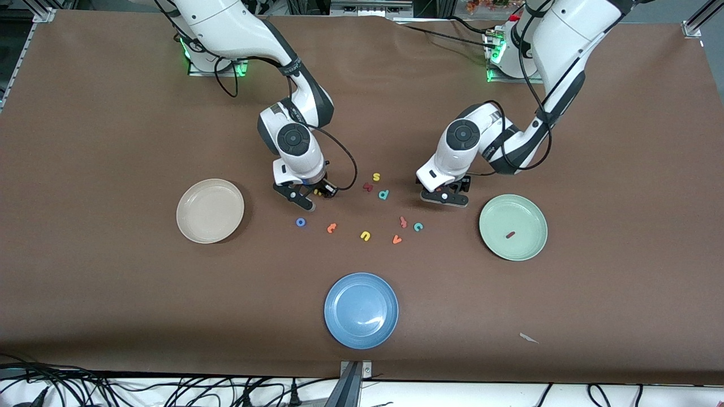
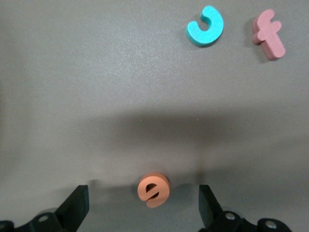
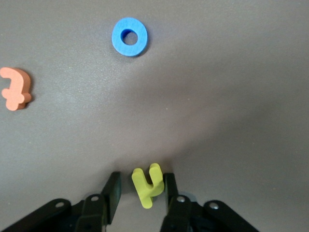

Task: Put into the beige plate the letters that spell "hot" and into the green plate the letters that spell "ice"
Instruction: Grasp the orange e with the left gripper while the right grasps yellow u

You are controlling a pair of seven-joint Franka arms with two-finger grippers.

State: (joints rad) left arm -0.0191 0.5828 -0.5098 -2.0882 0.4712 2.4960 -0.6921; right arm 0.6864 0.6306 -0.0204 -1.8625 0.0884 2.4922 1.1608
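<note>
My right gripper (image 3: 142, 181) is down at the table with its fingers narrowed around the yellow "h" (image 3: 147, 186); one finger touches it and the other stands a little off. The blue "o" (image 1: 301, 222) and the orange "t" (image 1: 332, 228) lie nearer the front camera. My left gripper (image 2: 142, 193) stands wide open low over the orange "e" (image 2: 153, 190), touching nothing. The teal "c" (image 1: 418, 226) lies on the table. The dark red "i" (image 1: 510, 234) rests in the green plate (image 1: 531, 243). The beige plate (image 1: 210, 210) holds nothing.
A blue plate (image 1: 361, 310) sits near the front edge. Other letters lie between the grippers: a yellow "s" (image 1: 376, 177), a teal one (image 1: 383, 195), a dark red one (image 1: 368, 186), a yellow "u" (image 1: 365, 236), an orange "v" (image 1: 397, 239), a pink one (image 1: 403, 221).
</note>
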